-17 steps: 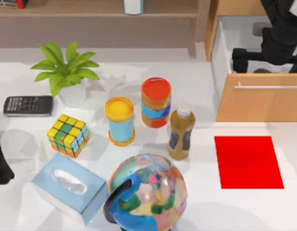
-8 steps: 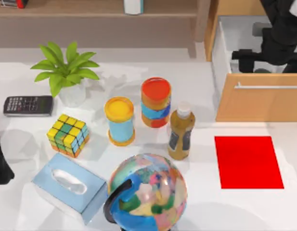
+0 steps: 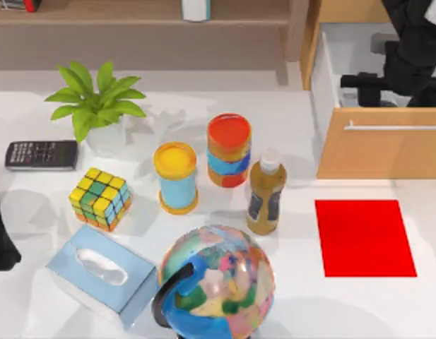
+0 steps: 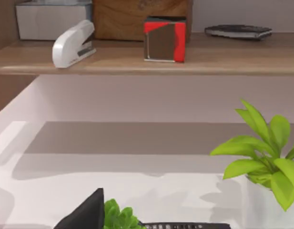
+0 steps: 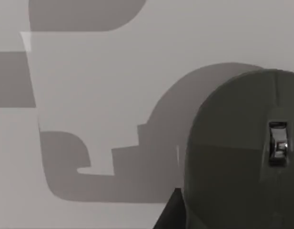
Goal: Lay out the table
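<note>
Right gripper (image 3: 359,88) inside open drawer (image 3: 376,145) above grey mouse (image 5: 242,152), finger state unreadable; left arm (image 3: 0,236) parked at table (image 3: 302,311) edge

Bright, even light; soft grey shadows lie on the table (image 3: 295,127) beside each object.

Right gripper (image 3: 362,88) extended at top right; left arm (image 3: 0,240) parked at left edge.
</note>
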Controlling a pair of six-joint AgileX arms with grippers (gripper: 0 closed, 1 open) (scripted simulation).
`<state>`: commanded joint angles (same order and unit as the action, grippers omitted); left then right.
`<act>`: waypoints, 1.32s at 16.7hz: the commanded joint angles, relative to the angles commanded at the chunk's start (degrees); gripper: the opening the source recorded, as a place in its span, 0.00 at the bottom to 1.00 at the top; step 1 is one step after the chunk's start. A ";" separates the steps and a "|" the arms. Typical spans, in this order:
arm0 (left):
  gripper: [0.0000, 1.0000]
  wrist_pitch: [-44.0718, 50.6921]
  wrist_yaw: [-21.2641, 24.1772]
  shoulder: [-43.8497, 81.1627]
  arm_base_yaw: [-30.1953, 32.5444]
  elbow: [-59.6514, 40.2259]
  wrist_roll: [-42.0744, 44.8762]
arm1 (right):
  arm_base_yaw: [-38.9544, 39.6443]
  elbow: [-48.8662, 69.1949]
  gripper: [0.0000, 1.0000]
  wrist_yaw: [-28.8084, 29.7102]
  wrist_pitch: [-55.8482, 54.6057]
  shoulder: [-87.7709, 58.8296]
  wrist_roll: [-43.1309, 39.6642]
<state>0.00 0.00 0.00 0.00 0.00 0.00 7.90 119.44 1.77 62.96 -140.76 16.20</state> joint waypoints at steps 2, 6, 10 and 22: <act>1.00 0.00 0.00 0.00 0.00 0.00 0.00 | 0.00 0.00 0.00 0.00 0.00 0.00 0.00; 1.00 0.00 0.00 0.00 0.00 0.00 0.00 | 0.00 0.00 0.00 0.00 0.00 0.00 0.00; 1.00 0.00 0.00 0.00 0.00 0.00 0.00 | 0.06 0.28 0.00 0.04 0.30 0.59 0.06; 1.00 0.00 0.00 0.00 0.00 0.00 0.00 | 4.67 -10.32 0.00 0.55 -0.79 26.42 1.49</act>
<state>0.00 0.00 0.00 0.00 0.00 0.00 12.58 109.11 2.32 62.17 -114.33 17.68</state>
